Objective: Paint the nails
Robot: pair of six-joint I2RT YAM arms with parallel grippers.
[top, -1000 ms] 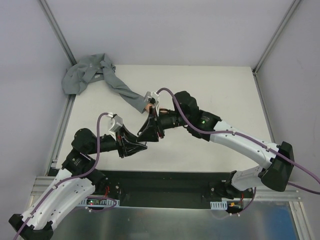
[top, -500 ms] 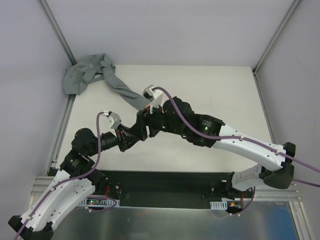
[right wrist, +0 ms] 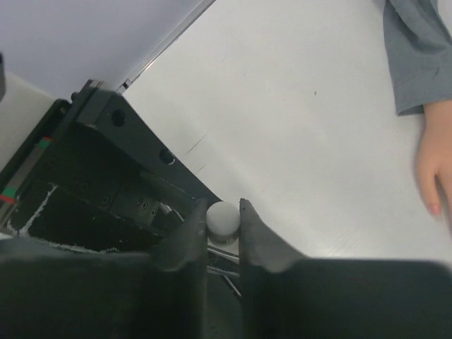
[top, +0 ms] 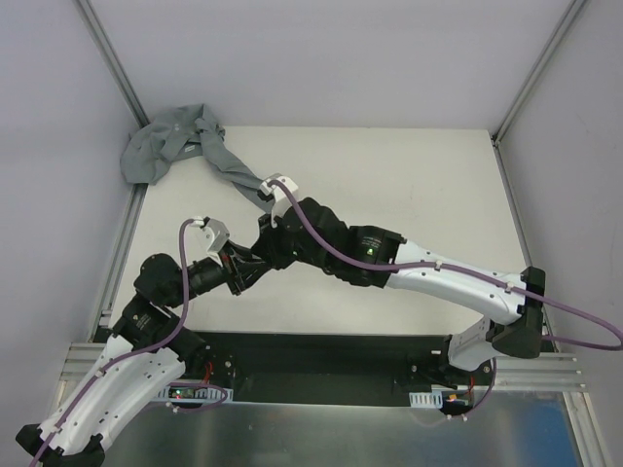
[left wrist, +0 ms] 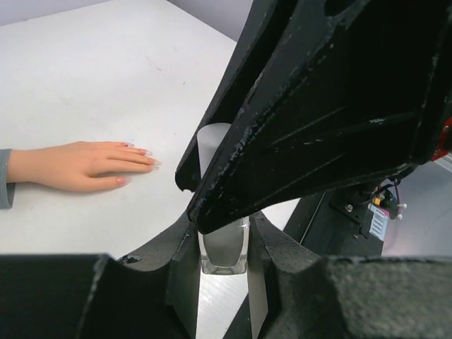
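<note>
right gripper (right wrist: 223, 209) moved in, pinching the cap (right wrist: 224, 220) (wrist view only); left gripper (left wrist: 224, 239) clamps bottle (left wrist: 224, 251).

Tiny pale-pink nails (left wrist: 146, 152); upward-facing, side by side

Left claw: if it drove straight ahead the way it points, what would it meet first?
The right claw, directly ahead and shut on the white cap of the bottle the left claw holds. Depth beyond is unclear.
</note>
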